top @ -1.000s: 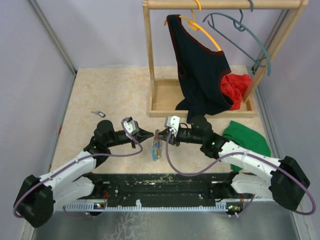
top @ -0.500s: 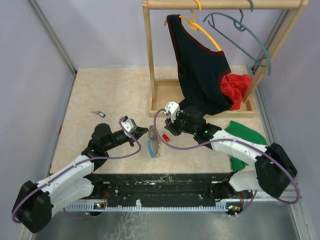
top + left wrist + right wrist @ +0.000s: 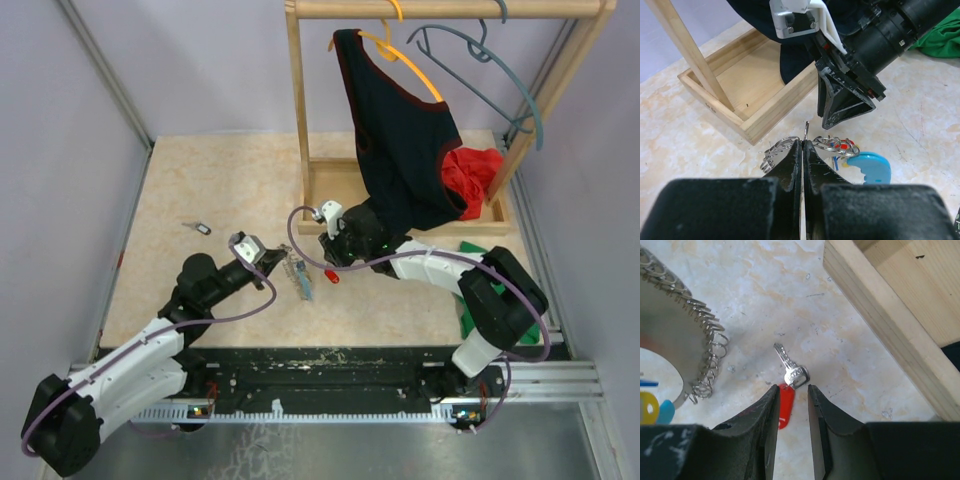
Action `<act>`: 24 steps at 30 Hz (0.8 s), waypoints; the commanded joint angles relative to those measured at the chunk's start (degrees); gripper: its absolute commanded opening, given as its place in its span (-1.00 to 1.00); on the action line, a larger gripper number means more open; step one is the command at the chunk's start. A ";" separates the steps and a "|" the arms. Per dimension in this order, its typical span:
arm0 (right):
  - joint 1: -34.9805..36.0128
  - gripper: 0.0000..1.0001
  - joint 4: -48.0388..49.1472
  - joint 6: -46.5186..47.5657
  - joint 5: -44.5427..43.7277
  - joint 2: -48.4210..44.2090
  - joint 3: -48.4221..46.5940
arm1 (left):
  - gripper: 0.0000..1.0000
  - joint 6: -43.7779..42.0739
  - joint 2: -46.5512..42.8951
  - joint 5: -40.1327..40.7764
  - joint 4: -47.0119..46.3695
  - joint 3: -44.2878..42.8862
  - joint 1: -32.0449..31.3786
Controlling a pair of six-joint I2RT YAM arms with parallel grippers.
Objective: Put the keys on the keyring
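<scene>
**A:** Where's the large grey coiled-wire keyring [image 3: 776, 151] with the light-blue section?

**B:** The left gripper [image 3: 802, 144] has it, fingers pinched tight on the wire. The right gripper [image 3: 791, 407] is slightly parted over the tiny red-headed metal key [image 3: 794, 376], which is lying on the beige table [image 3: 740, 280].

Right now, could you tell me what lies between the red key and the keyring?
Just bare tabletop between the red key and the keyring, in the right wrist view.

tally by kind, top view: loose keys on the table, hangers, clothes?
Loose keys: 2 (red key, dark key)
Hangers: 2 (yellow hanger, grey-blue hanger)
Clothes: 3 (black top, red cloth, green cloth)
Total: 7
</scene>
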State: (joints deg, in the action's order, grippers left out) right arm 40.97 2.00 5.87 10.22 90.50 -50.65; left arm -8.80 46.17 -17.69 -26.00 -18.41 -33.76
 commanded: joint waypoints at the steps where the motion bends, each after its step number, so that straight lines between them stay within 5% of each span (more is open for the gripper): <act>1: -0.45 -0.42 0.98 -3.87 0.26 2.19 -4.17 | -0.99 0.68 -0.17 1.87 -2.58 -0.09 -0.17; 24: 1.18 -0.42 -7.44 3.48 1.35 15.09 -14.12 | -0.99 1.21 -3.19 6.30 -3.00 1.54 -0.12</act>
State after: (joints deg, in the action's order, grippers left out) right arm 41.32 -3.53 6.61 11.40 103.53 -60.45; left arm -7.73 44.12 -12.05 -26.52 -16.97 -33.76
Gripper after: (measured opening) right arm 0.287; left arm 0.012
